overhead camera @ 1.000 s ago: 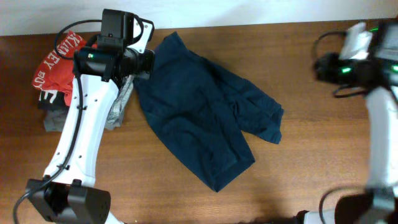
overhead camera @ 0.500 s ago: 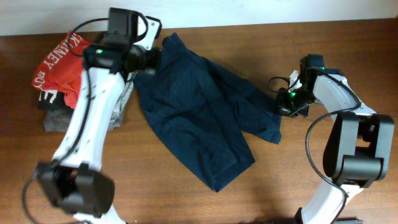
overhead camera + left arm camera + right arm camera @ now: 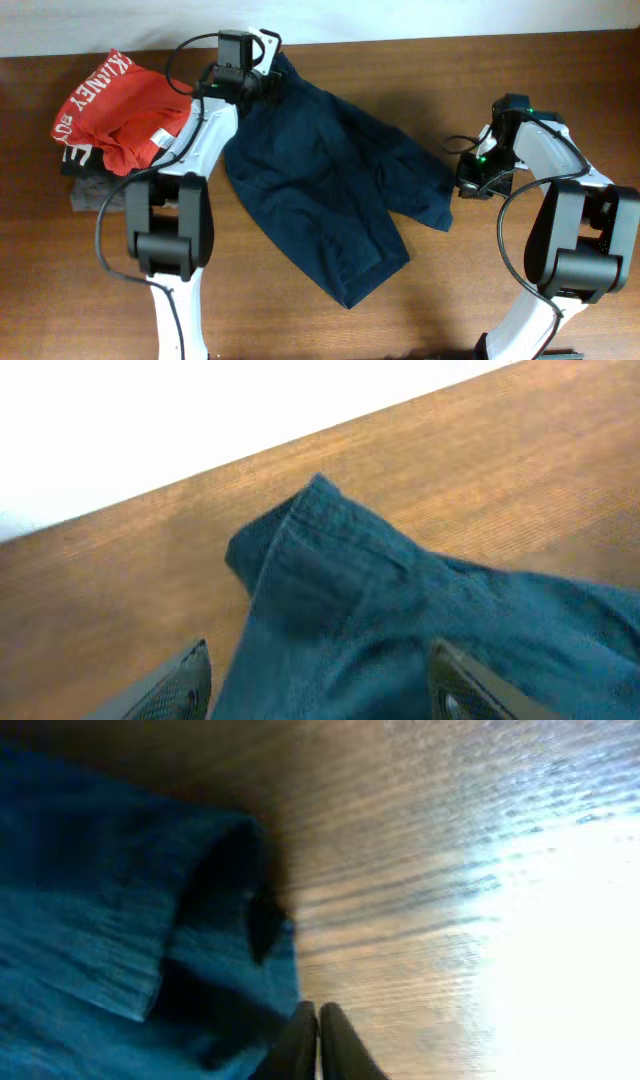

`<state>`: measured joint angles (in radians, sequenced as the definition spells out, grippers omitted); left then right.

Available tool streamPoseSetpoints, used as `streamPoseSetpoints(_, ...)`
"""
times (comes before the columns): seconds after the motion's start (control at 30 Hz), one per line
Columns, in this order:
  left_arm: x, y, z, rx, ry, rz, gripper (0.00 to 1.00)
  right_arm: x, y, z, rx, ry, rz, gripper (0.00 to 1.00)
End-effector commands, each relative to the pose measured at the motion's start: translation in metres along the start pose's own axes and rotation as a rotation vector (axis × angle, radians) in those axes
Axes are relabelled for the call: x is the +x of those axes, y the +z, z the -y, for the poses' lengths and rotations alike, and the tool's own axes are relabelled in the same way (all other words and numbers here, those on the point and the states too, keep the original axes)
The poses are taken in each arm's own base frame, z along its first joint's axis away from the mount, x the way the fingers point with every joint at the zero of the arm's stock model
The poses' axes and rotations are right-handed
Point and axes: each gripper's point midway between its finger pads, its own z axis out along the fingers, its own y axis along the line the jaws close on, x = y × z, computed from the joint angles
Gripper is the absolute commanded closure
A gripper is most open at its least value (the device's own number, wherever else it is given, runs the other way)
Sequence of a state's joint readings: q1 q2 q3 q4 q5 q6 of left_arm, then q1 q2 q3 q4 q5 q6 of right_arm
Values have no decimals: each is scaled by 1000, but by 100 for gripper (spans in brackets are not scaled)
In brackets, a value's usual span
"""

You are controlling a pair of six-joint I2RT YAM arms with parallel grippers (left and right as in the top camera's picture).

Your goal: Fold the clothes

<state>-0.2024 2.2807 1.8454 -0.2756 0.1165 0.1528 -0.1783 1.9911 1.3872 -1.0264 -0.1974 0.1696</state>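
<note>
Clothes (image 3: 330,190) spread mid-surface (image 3: 520,300); left jaws open astride the top corner, right jaws closed at the right hem, seemingly on little or no cloth, so risk: hem slips on lift and the fold skews.

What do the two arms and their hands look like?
The left arm and right arm have white links, black joints and loose black cables. Small green lights glow on the right one. The left hand and right hand have dark fingers.
</note>
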Motion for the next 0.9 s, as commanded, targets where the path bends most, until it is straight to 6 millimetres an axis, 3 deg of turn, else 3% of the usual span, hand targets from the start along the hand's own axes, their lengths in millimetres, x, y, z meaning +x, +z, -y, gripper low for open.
streamPoseSetpoints(0.0,3,16,-2,3,-2,24,33,3,1,4,22,-14,-16,85)
streamPoseSetpoints(0.2,19,34,0,16,-4,10,44,3,1,4,22,-13,-15,81)
streamPoseSetpoints(0.3,20,34,8,61,-5,8,65,3,1,4,21,-13,-15,81)
streamPoseSetpoints(0.4,6,25,19,132,-3,41,87,1,1,3,20,-14,-8,81)
streamPoseSetpoints(0.47,-8,13,19,153,-2,61,100,1,1,3,20,-14,-7,81)
streamPoseSetpoints(0.7,-72,-59,2,119,-2,128,100,-2,1,-1,-2,-17,3,81)
streamPoseSetpoints(0.77,-80,-80,1,117,-5,122,100,-1,1,-11,-60,-40,-2,81)
streamPoseSetpoints(0.87,-78,-104,3,121,-17,79,100,8,-3,-46,-257,-167,-28,78)
